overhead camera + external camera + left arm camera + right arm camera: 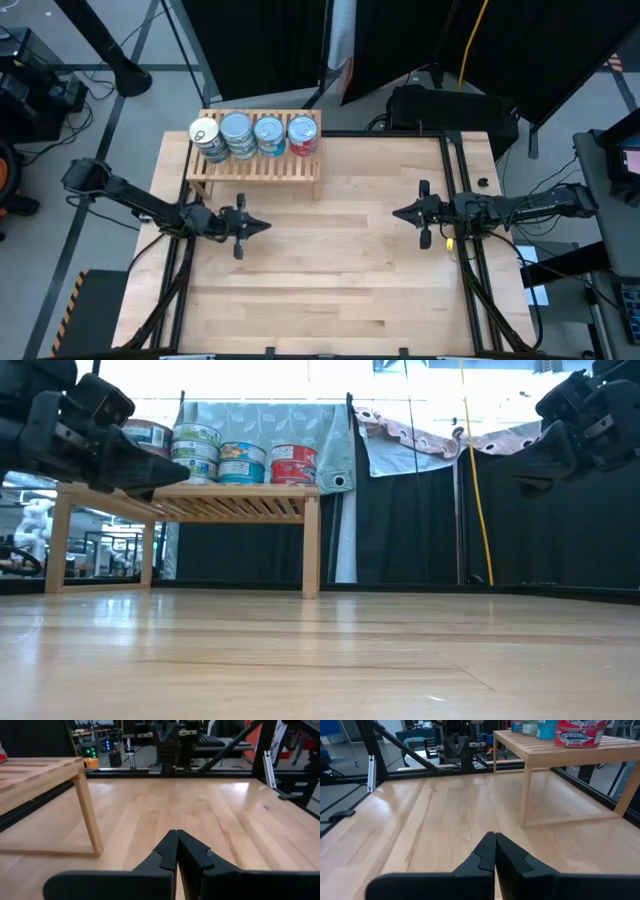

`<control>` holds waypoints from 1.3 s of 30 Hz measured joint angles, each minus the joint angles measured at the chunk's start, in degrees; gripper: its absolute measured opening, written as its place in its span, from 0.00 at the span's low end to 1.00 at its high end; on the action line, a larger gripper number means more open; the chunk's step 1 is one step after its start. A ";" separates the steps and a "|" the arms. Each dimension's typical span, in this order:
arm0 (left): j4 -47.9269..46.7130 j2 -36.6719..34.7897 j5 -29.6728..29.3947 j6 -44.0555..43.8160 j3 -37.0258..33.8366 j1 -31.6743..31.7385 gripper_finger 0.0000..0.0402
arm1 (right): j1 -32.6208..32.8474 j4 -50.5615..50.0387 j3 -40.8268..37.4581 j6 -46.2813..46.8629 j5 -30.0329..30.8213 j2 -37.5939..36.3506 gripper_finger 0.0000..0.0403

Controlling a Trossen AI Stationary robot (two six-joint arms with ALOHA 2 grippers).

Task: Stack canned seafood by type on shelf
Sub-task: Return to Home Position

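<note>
Neatly, round tins (255, 136) top a slatted shelf (262, 166); left gripper (262, 226), right gripper (399, 212) pinched together.

The high camera hangs overhead and looks straight down on the whole bench (330, 270), with the arms at either side. The low camera sits at bench-top height and faces level across the wood toward the shelf (250, 490) and the dark curtains (400, 510). Each wrist camera rides close behind its own claw, the left claw (176, 834) and the right claw (494, 836), facing inward over the bench. All four views share the shelf.
</note>
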 joint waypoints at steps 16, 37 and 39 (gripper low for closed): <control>-24.20 -26.82 -0.09 0.47 -0.02 0.00 0.03 | 0.00 -7.80 -0.02 -0.48 -0.13 -15.06 0.00; -43.87 -48.63 -2.01 1.15 -0.04 0.00 0.03 | -0.07 -1.56 -5.88 -0.47 2.88 -18.13 0.00; -45.24 -50.12 -1.57 1.79 -0.01 0.00 0.03 | -0.07 -1.54 -5.88 -0.59 2.88 -18.20 0.00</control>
